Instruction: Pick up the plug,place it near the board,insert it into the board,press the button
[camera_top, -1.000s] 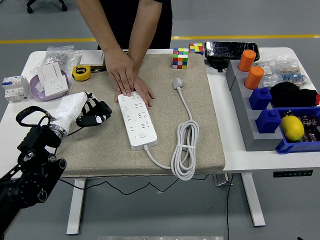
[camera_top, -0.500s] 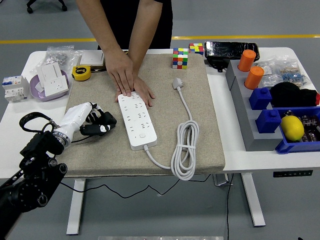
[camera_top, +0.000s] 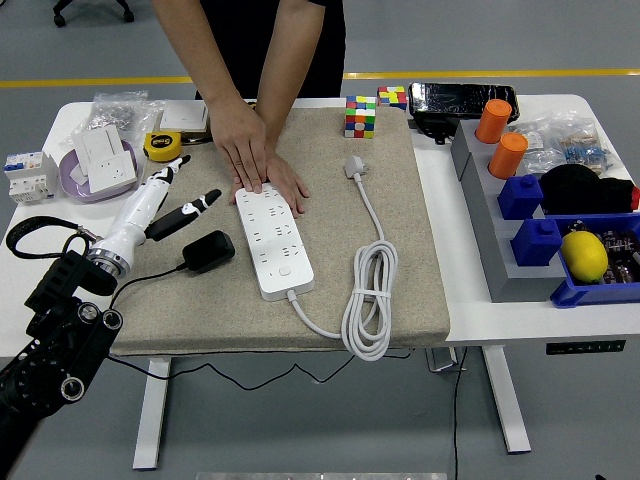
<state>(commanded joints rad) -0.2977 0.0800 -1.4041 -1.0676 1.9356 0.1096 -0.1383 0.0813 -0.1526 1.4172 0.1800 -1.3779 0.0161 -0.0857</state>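
Observation:
A black plug with a thin black cable lies on the beige mat, just left of the white power strip. My left hand hovers above and left of the plug, fingers spread, holding nothing. At the far end of the strip, a person presses it down with both hands. The strip's own white cable lies coiled to the right, and its white plug rests near the mat's top. My right arm is out of view.
A yellow tape measure, white sockets in a purple dish and a breaker sit at the back left. Two colour cubes stand at the back. Grey and blue bins with orange cups and a lemon fill the right.
My left hand carried the black plug rightward toward the strip, set it on the mat, then opened and drew back up and left. The person's hands stayed put.

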